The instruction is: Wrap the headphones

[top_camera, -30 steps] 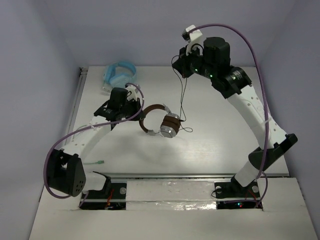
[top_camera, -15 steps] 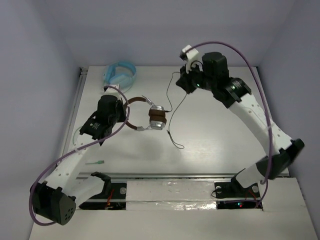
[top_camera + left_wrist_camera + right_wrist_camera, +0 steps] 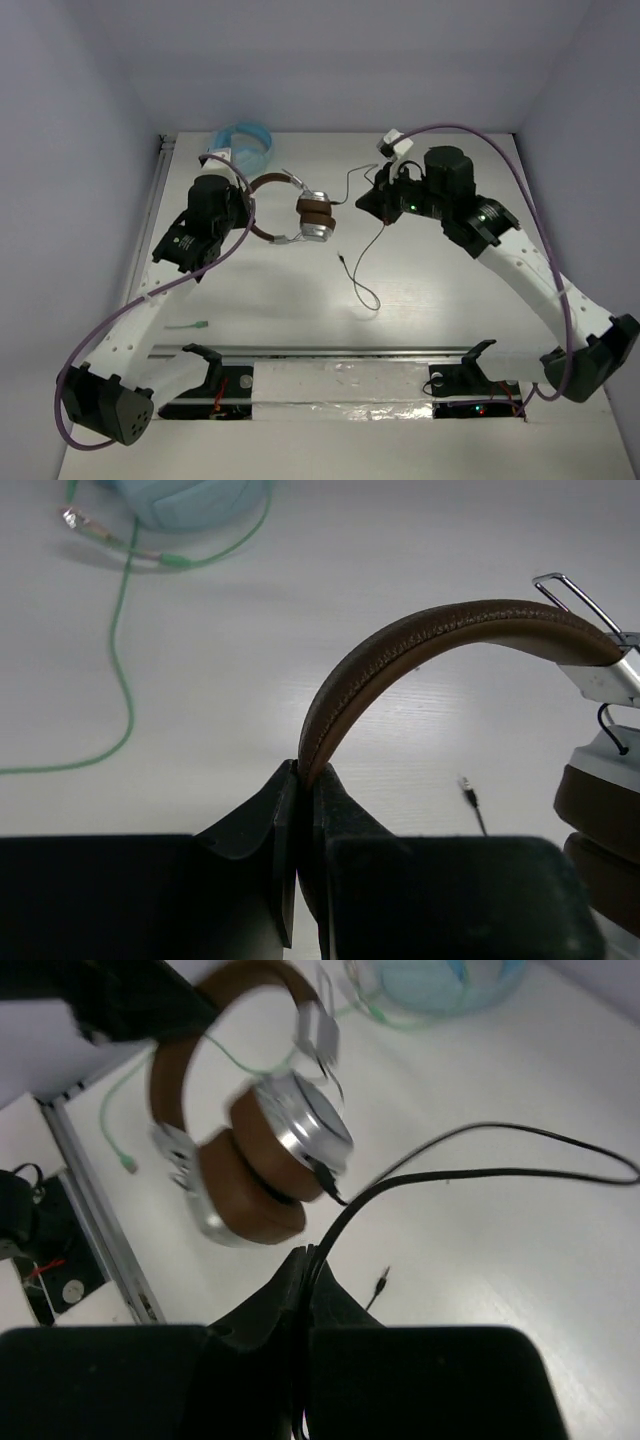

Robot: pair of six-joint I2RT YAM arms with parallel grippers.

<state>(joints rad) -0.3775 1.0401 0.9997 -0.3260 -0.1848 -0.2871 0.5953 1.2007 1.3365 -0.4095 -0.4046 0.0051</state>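
The headphones (image 3: 312,218) have a brown headband (image 3: 420,640), brown pads and silver earcups (image 3: 305,1130). They hang above the table at the back middle. My left gripper (image 3: 246,207) is shut on the headband, clamped between the jaws (image 3: 304,770). A thin black cable (image 3: 480,1173) runs from one earcup to my right gripper (image 3: 312,1253), which is shut on it just right of the earcups (image 3: 372,200). The rest of the cable (image 3: 362,268) trails down to the table, and its plug (image 3: 466,790) lies there.
Light blue headphones (image 3: 240,146) lie at the back left with a green cable (image 3: 120,670) curling across the table; its green plug (image 3: 196,325) lies near the front left. A metal rail (image 3: 340,351) runs along the near edge.
The left arm has carried the headphones back and to the left. The right arm has come down from high at the back to beside the earcups, and the cable has slackened onto the table.
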